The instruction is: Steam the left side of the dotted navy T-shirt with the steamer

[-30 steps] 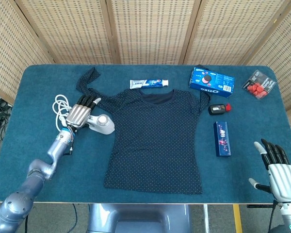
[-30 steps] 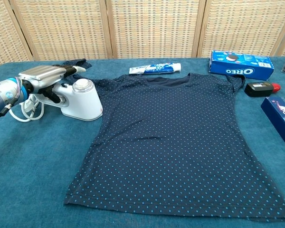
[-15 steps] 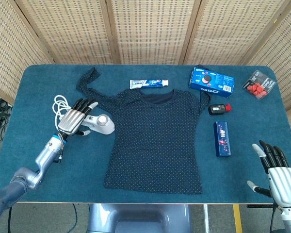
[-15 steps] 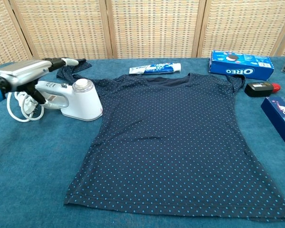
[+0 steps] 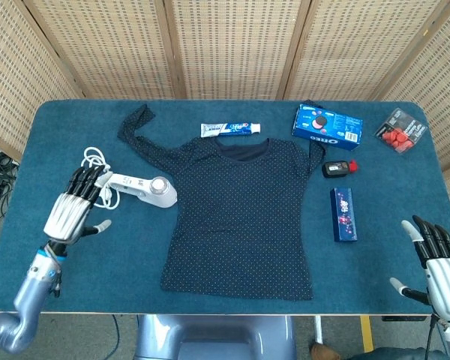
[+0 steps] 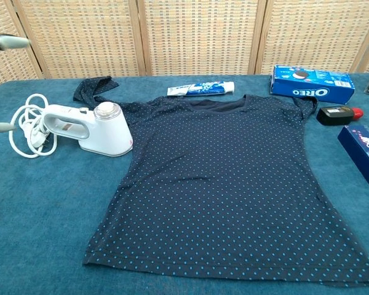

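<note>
The dotted navy T-shirt (image 5: 240, 210) (image 6: 224, 184) lies flat in the middle of the blue table, one sleeve stretched toward the far left. The white steamer (image 5: 142, 187) (image 6: 89, 128) lies on its side just off the shirt's left edge, its coiled white cord (image 5: 96, 163) (image 6: 27, 126) beside it. My left hand (image 5: 71, 214) hovers open to the left of the steamer, apart from it; only two fingertips show at the chest view's left edge. My right hand (image 5: 439, 259) stays open at the table's near right corner.
A toothpaste tube (image 5: 231, 129) lies behind the shirt's collar. An Oreo box (image 5: 326, 124), a small black and red item (image 5: 339, 168), a long blue box (image 5: 343, 214) and a pack of red pieces (image 5: 399, 132) sit to the right.
My left hand has let go of the steamer and drawn back toward the near left. The steamer stays lying where it was. My right hand has slipped slightly lower.
</note>
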You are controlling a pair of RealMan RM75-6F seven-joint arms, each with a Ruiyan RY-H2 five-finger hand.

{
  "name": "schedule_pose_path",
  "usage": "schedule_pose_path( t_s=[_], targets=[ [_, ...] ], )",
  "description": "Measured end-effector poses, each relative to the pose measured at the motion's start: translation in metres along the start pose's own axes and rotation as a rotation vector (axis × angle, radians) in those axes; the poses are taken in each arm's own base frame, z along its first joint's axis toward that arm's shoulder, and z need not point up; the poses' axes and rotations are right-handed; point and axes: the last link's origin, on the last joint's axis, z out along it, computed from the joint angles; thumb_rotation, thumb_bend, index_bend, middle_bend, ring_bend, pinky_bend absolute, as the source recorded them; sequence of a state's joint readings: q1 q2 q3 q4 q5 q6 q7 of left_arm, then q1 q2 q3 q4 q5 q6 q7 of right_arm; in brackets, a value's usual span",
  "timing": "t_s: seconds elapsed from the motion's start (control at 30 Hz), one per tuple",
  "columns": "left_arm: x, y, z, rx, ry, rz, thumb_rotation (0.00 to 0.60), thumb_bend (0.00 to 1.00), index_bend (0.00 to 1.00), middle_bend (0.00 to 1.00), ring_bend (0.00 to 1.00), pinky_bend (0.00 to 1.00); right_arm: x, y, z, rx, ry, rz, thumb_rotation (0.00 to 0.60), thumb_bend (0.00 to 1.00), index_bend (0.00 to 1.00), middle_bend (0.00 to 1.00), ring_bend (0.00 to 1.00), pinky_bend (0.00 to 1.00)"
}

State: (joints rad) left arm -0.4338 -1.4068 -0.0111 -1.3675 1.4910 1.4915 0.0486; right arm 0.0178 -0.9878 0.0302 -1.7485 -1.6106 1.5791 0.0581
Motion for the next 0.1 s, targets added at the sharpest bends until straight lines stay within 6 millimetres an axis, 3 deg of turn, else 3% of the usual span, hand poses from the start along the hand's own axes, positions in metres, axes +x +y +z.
schedule_pose_path(
  t_s=[0.1],
  targets=[
    [0.009, -0.005, -0.03, 0.083, 0.009, 0.017, 0.6, 0.0, 0.0, 0.0, 0.0, 0.0, 0.0, 0.003, 0.002, -0.011, 0.001, -0.002, 0.6, 0.0, 0.02, 0.0, 0.0, 0.0]
  ],
)
